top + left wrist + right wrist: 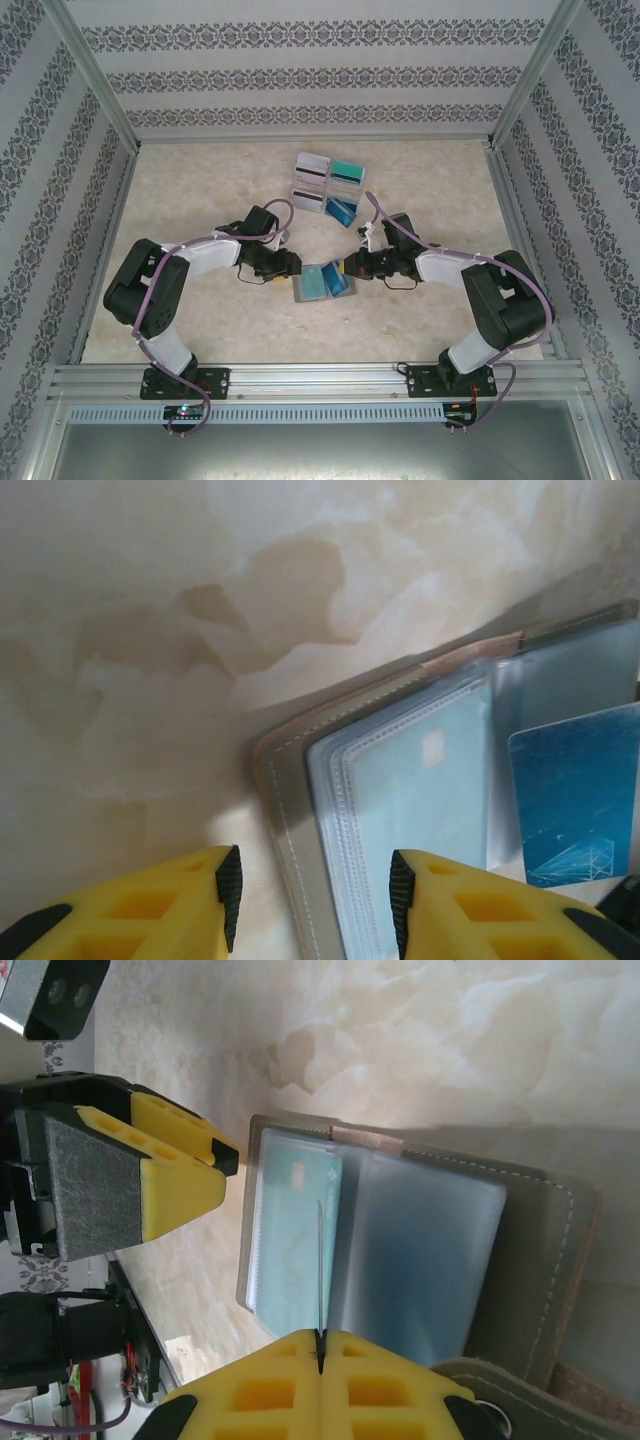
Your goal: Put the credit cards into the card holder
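The card holder (pixel 322 282) lies open on the table between both arms, grey-brown outside (pixel 290 810) (pixel 530 1250) with pale blue-grey clear sleeves. A teal card (pixel 420 780) (pixel 290 1230) sits in its left sleeve. My right gripper (pixel 320 1345) (pixel 352 266) is shut on a blue credit card (pixel 575 790), which appears edge-on (pixel 320 1260) over the holder's middle fold. My left gripper (pixel 315 890) (pixel 284 268) is open at the holder's left edge, one finger over the table and the other finger (pixel 400 895) over the sleeves. Whether it touches the holder is unclear.
A four-part rack (pixel 328 186) of white-grey, teal and blue cards stands behind the holder at mid table. My left gripper's yellow finger (pixel 175 1175) shows close to the holder's left edge. Patterned walls enclose the marble tabletop (pixel 200 190).
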You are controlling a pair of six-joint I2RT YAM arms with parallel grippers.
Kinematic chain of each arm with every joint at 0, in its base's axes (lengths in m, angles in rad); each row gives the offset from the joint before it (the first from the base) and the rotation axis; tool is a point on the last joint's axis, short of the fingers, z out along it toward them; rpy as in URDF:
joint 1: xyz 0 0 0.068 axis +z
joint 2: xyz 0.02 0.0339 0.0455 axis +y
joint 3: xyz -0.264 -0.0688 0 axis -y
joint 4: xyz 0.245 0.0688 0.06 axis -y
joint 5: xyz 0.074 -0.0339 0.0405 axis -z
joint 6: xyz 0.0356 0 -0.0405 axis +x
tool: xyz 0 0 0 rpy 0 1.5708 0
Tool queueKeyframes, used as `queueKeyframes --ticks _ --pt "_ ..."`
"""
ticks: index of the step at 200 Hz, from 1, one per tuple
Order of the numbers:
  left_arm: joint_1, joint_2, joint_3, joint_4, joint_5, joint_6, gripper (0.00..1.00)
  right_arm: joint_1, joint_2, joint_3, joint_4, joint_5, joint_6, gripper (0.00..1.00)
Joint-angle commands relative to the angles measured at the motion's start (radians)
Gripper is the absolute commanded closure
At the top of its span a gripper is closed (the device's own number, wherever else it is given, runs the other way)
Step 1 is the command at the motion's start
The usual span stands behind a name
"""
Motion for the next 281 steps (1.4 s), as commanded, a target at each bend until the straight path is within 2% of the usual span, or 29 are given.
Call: queueKeyframes --ticks 1,101,195,281 --pt "-0.021 0.012 0.003 -0.037 -0.049 0.012 0.55 0.001 0.021 0.013 0.038 -0.013 -0.013 1.0" --pt "-0.064 0.059 0.018 -0.03 -0.078 0.004 0.61 0.014 0.065 0.028 0.054 -0.009 0.014 1.0" --pt "-0.082 0.089 0.023 0.006 -0.058 -0.014 0.67 0.035 0.097 0.069 0.006 0.004 0.006 1.0" --pt "-0.1 0.108 0.016 0.054 -0.04 -0.043 0.71 0.073 0.138 0.078 0.045 0.011 0.022 1.0"
